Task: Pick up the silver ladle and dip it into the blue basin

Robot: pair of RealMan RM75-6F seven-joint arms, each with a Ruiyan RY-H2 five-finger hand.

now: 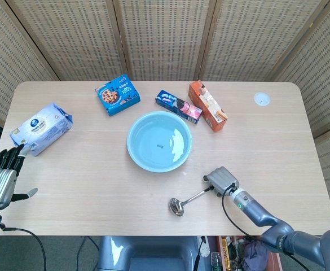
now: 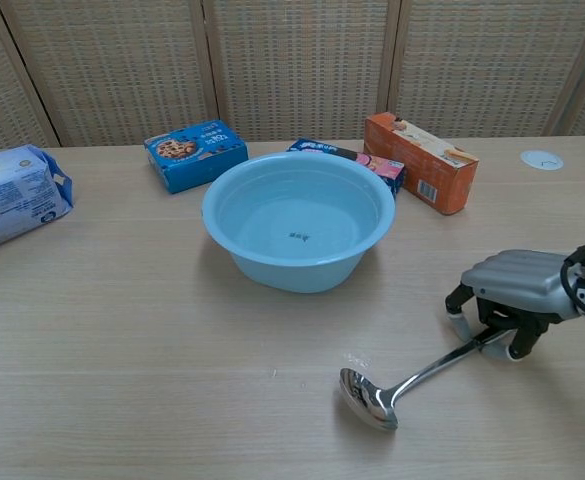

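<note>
- Right hand is palm-down at the near right of the pale wooden table, fingers curled around the handle end of the shiny silver metal ladle.
- The ladle's bowl sits low near the front edge, handle angling up to the hand.
- Round light-blue plastic basin is mid-table, apart from the ladle.
- Left hand hangs off the table's left edge, fingers loosely apart, holding nothing.
- Behind the basin: blue cookie box, orange carton.
</note>
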